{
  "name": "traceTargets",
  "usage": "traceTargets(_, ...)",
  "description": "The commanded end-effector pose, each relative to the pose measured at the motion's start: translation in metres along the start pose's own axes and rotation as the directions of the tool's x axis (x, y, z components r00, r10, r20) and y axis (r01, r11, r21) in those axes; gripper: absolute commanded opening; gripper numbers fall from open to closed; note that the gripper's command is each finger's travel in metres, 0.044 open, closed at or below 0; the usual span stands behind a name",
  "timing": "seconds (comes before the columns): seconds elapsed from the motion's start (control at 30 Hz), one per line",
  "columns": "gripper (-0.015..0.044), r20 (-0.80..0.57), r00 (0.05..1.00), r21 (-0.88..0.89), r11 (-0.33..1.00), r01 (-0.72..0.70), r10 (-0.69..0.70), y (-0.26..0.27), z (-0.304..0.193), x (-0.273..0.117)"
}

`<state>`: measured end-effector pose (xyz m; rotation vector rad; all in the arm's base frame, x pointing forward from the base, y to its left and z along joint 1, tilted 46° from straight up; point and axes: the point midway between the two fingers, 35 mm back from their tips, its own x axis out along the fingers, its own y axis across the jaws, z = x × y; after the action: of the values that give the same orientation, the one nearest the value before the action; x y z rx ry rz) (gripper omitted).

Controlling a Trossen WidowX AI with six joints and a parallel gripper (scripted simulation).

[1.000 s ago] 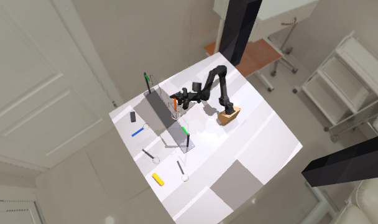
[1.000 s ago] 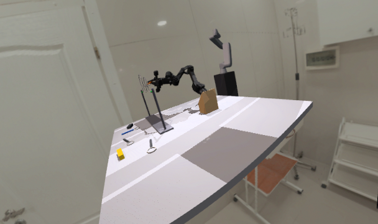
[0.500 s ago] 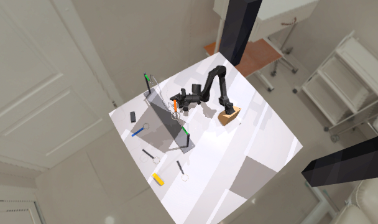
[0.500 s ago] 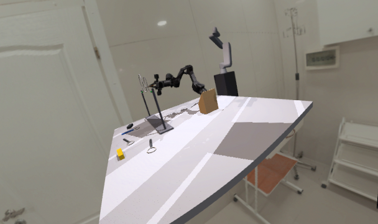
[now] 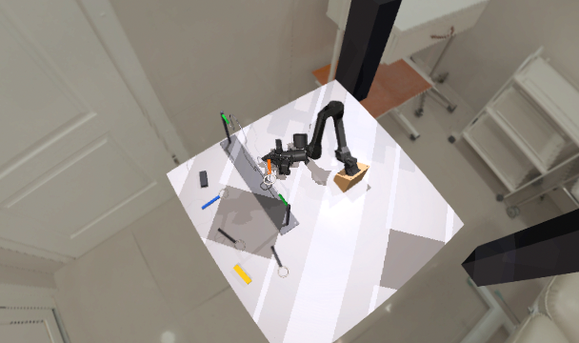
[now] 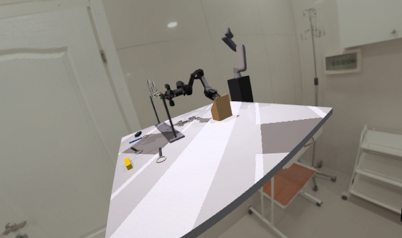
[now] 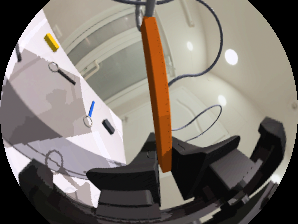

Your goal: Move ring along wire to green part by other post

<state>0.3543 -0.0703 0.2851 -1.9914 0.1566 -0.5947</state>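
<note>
Gripper of black metal (image 5: pixel 266 158) (image 7: pixel 165 167) is closed firmly on the orange bar-shaped handle (image 5: pixel 269 167) (image 7: pixel 157 95). In the top view, the pale round ring (image 5: pixel 264 181) is left of the frame's centre, between the two green wire parts, nearer the lower one (image 5: pixel 283 199).

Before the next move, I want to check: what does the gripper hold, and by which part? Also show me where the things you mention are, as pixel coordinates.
The ring with an orange handle (image 5: pixel 269 167) (image 7: pixel 158 95), by the handle's end away from the ring.
</note>
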Motion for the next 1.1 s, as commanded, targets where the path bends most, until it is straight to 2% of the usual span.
traceTargets(0.0, -0.015, 0.018, 0.999, 0.087, 0.995, -0.046, 0.045, 0.016, 0.0, 0.0)
traceTargets(0.5, -0.015, 0.064, 0.978, 0.413, 0.887, -0.208, 0.2, 0.074, 0.015, -0.009)
traceTargets(1.07, -0.015, 0.117, 0.929, 0.695, 0.638, -0.33, 0.352, 0.121, 0.051, -0.035)
